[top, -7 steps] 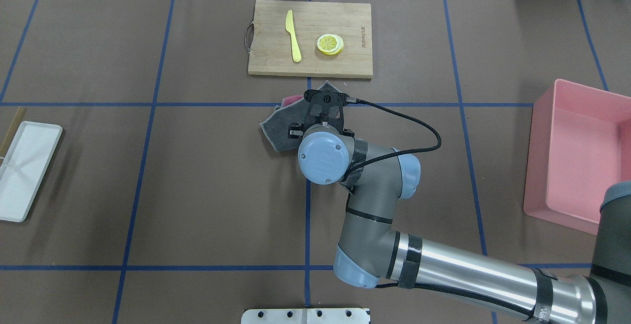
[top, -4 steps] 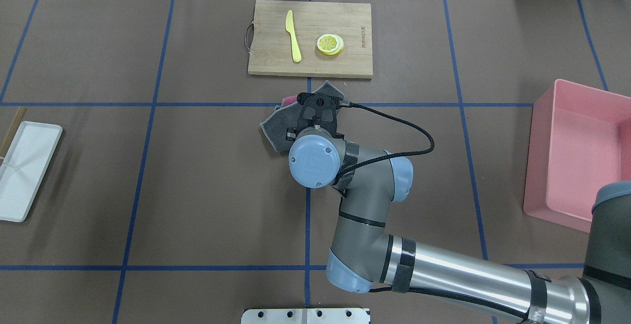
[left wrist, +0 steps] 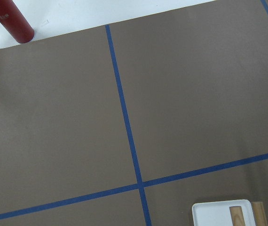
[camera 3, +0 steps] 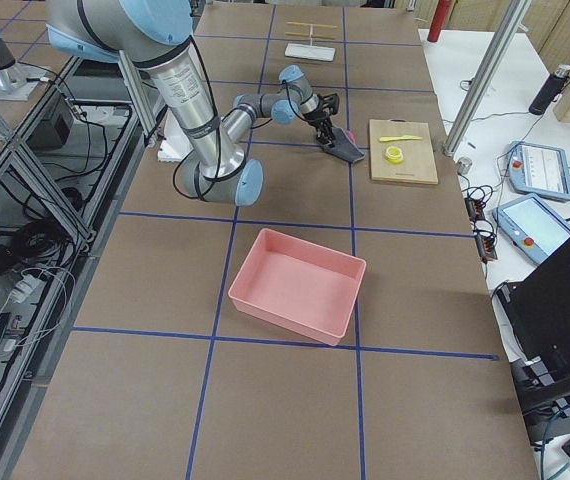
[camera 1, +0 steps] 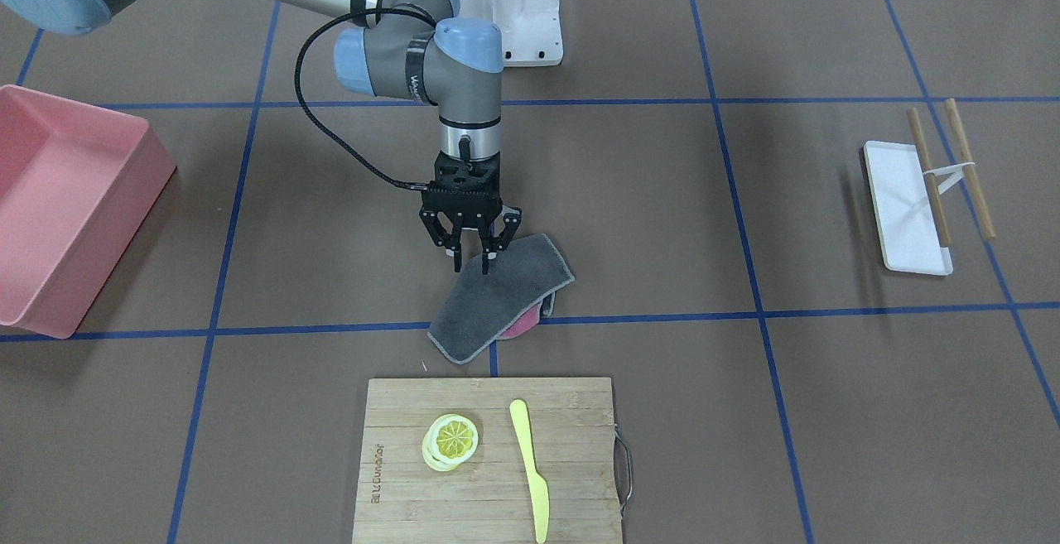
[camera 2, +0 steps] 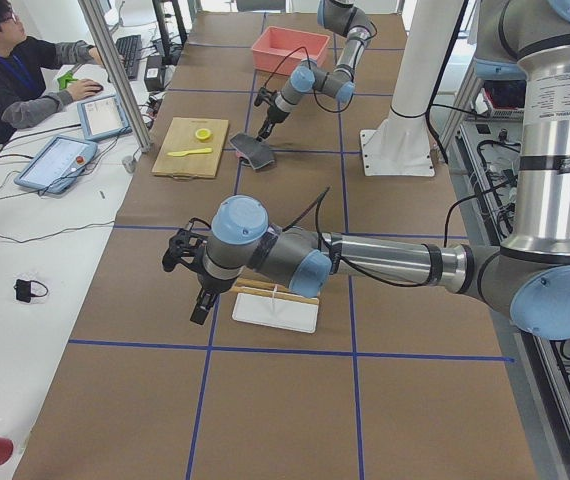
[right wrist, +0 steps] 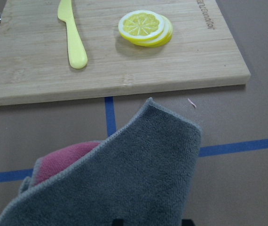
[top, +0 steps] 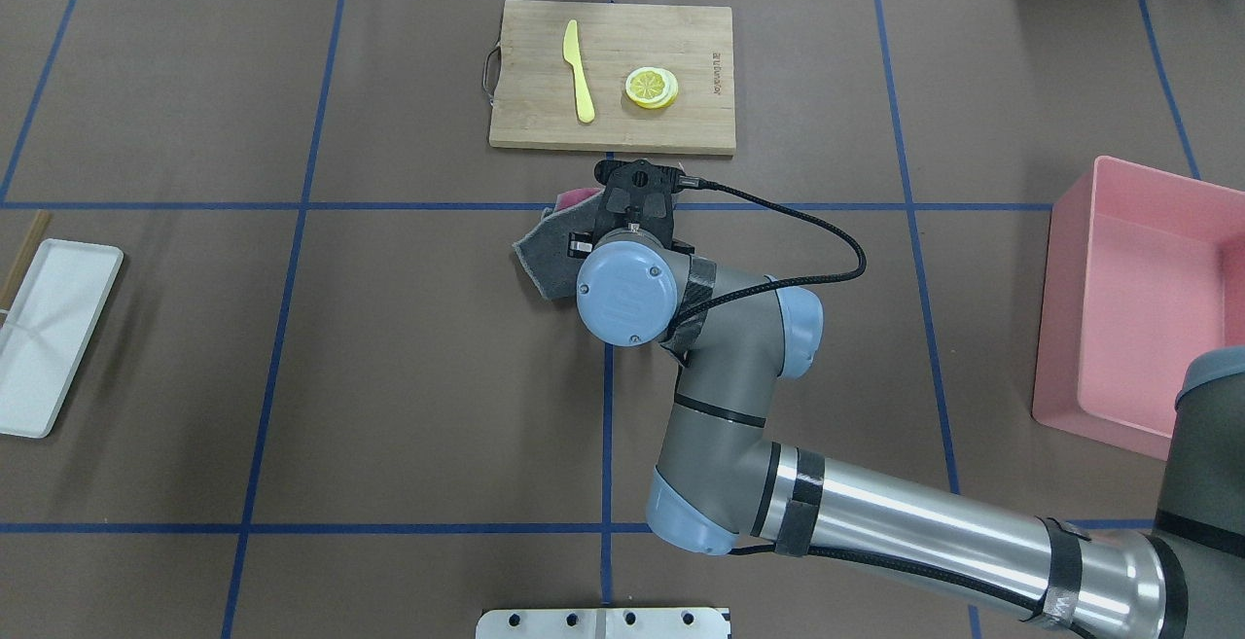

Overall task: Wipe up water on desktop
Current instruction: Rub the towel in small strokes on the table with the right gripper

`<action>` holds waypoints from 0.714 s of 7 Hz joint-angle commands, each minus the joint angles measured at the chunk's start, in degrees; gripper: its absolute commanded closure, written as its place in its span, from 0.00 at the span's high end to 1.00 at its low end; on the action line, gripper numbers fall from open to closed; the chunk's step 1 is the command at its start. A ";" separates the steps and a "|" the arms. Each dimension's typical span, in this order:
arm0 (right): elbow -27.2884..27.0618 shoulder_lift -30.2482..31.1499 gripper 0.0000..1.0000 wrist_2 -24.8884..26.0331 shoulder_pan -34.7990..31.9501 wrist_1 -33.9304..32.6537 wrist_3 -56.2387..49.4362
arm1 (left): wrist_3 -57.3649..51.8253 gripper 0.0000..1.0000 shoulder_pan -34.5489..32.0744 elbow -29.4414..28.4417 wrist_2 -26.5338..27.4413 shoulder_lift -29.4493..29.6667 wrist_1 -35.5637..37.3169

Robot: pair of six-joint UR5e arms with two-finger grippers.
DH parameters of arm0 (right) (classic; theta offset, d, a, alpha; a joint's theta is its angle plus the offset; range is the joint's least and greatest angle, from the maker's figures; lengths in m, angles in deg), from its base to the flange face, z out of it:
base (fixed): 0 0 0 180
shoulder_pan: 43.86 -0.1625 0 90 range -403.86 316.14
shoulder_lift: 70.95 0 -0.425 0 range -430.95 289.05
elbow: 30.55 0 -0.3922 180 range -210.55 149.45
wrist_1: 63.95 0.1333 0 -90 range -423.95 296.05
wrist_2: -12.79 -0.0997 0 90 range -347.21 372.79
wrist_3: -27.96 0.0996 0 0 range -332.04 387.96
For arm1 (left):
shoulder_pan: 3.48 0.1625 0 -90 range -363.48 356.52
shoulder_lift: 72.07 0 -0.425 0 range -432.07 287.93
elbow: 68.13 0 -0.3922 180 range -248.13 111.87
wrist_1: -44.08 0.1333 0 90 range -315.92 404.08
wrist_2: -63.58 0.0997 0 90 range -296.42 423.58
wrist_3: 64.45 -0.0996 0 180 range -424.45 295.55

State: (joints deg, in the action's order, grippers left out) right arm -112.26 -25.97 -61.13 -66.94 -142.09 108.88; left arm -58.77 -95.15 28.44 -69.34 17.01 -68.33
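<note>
The desktop [top: 409, 347] is a brown surface with a blue tape grid; I see no water on it. A grey cloth [camera 1: 505, 291] with a pink underside lies at the centre, just short of the cutting board, and also shows in the overhead view [top: 543, 260]. My right gripper [camera 1: 471, 267] points down at the cloth's robot-side edge, jaws apart, one finger over the cloth and one beside it. In the right wrist view the cloth [right wrist: 134, 174] fills the lower half. My left gripper [camera 2: 197, 300] hangs above the desktop beside the white tray; it is fully open.
A bamboo cutting board [top: 700, 128] holds a yellow knife [top: 579, 70] and lemon slices [top: 652, 88]. A pink bin [top: 1070, 260] stands at the right. A white tray [top: 49, 347] with chopsticks [camera 1: 927, 175] lies at the left. An operator [camera 2: 15, 75] sits past the far edge.
My right wrist shifted left over the cloth, then forward toward the cutting board, now covering the cloth's far corner. The cloth has not moved.
</note>
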 commanded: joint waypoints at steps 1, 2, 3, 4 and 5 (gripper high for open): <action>0.15 0.37 0.68 0.09 1.11 -0.16 0.47 | 0.03 0.98 0.00 0.02 0.03 0.04 0.00; 0.59 0.46 0.65 0.09 1.63 -0.16 0.47 | 0.03 0.98 0.00 -0.06 0.03 0.04 0.00; 1.46 0.29 0.60 0.09 1.64 0.01 0.47 | -0.06 0.98 0.00 -0.50 0.03 0.13 -0.09; 1.47 0.20 0.48 0.09 1.64 0.01 0.39 | -0.06 0.98 0.00 -0.85 0.03 0.39 -0.09; 1.47 0.02 0.37 0.09 1.64 0.01 0.21 | -0.06 0.98 0.00 -0.85 0.03 0.39 -0.09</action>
State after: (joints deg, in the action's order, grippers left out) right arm -110.90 -25.78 -61.04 -65.34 -142.10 109.25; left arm -58.82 -95.15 27.74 -69.31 17.31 -68.41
